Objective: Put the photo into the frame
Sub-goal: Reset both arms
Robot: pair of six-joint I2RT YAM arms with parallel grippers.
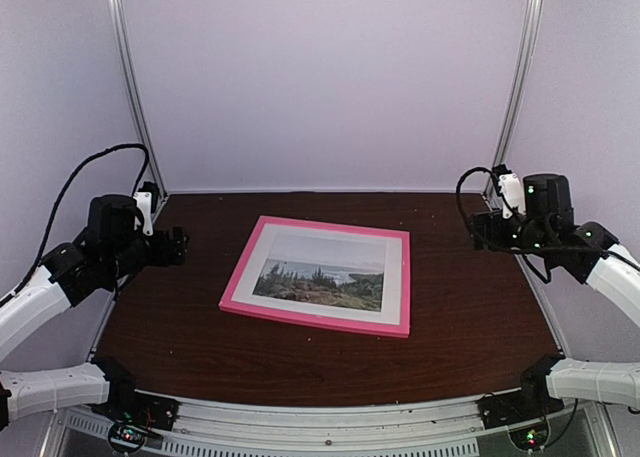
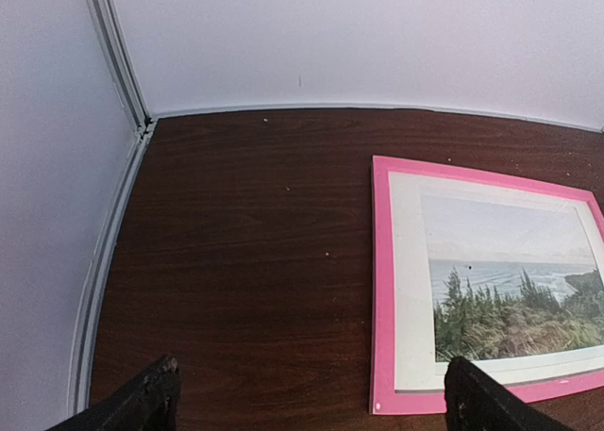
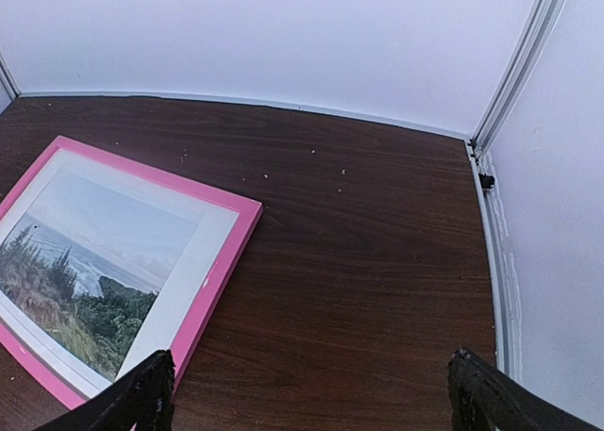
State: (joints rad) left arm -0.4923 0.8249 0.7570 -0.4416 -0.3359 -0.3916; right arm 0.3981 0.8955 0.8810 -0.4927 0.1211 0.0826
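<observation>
White walls (image 1: 320, 77) close in three sides, with metal posts (image 1: 135, 107) in the back corners. Dark brown wood-grain table (image 1: 470, 317) fills the floor of the cell.

Frame (image 1: 315, 321) lies flat near mid-table, face up, pink rails showing, turned a little so its long sides slant against the table edge. White mat (image 1: 394, 277) sits inside the rails. Photo (image 1: 325, 272) shows through the mat opening: pale sky, water, dark green shrubs along the bottom. It is inside the frame, not loose on the table.

Left gripper (image 2: 311, 398) hangs above the left side of the table, jaws spread wide, nothing between them. In the left wrist view the frame lies ahead and to the right; its near pink corner sits just inside the right-hand fingertip (image 2: 477, 403), and the other fingertip (image 2: 151, 403) is over bare wood. No contact. The top view shows this gripper well apart from the frame.

Right gripper (image 3: 311, 393) hangs above the right side, jaws also wide apart and empty. In its wrist view the frame is off to the left, its pink edge close to the left-hand fingertip (image 3: 151, 393), not touching it.

Pale specks (image 3: 265, 176) dot the wood beyond the frame.
</observation>
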